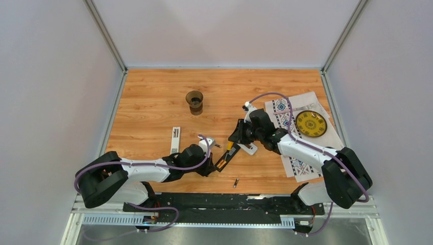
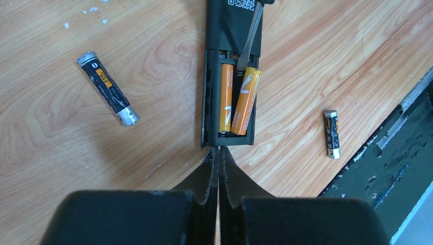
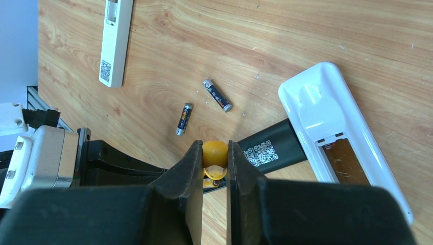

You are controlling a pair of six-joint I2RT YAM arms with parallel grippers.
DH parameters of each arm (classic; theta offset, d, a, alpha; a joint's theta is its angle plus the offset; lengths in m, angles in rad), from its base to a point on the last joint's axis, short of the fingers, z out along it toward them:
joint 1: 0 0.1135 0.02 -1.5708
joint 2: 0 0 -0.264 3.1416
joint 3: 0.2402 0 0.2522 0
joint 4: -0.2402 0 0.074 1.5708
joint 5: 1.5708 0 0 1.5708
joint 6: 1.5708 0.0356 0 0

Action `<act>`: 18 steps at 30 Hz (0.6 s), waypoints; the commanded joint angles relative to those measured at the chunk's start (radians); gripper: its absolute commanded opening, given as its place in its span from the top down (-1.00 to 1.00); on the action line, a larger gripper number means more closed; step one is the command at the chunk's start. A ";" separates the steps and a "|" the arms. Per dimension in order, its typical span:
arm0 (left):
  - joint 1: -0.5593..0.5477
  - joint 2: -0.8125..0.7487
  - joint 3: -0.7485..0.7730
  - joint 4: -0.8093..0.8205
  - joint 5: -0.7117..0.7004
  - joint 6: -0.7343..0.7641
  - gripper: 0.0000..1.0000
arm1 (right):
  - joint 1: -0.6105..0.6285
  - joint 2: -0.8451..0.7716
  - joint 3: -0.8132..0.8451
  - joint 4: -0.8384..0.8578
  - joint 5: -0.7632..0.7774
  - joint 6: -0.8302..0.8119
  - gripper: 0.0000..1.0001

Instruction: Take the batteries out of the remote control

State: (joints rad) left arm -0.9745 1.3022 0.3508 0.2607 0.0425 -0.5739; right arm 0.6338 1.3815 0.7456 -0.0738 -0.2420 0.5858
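Nearest the left wrist camera, the left gripper (image 2: 218,153) has its fingers pressed flat together with nothing between them, their tips against the near end of the black remote (image 2: 230,30). That remote lies back-up on the wooden table (image 2: 76,168), cover off, its long axis running straight away from the gripper; from above it sits diagonally between the two arms.

Two orange batteries (image 2: 226,97) lie in the open compartment. The left one sits flat, lengthwise with the remote. The right one (image 2: 246,101) is skewed, its far end swung out toward the compartment's right edge.

A screwdriver (image 2: 251,33) reaches in from the far side, its blade tip at the batteries' far ends. The right gripper (image 3: 213,145) is clamped narrowly on the screwdriver's yellow-orange handle.

Three dark grey batteries rest loose on the table: two (image 2: 108,88) left of the remote, lying diagonally, the other (image 2: 332,133) to its right, roughly parallel with it. A white remote (image 3: 337,132) lies beside the black one, its compartment open too.
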 commanded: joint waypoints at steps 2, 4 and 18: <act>0.002 0.037 0.004 -0.061 -0.029 0.016 1.00 | -0.006 -0.022 0.023 -0.027 0.072 -0.057 1.00; 0.002 0.037 0.004 -0.060 -0.027 0.016 1.00 | -0.006 -0.015 0.021 -0.024 0.061 -0.058 1.00; 0.002 0.069 0.027 -0.048 -0.021 0.012 1.00 | -0.008 -0.030 0.017 -0.023 -0.186 -0.073 1.00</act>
State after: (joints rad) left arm -0.9745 1.3373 0.3756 0.2695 0.0444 -0.5739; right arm 0.6277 1.3800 0.7456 -0.0982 -0.3283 0.5407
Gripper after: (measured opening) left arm 0.006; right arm 0.168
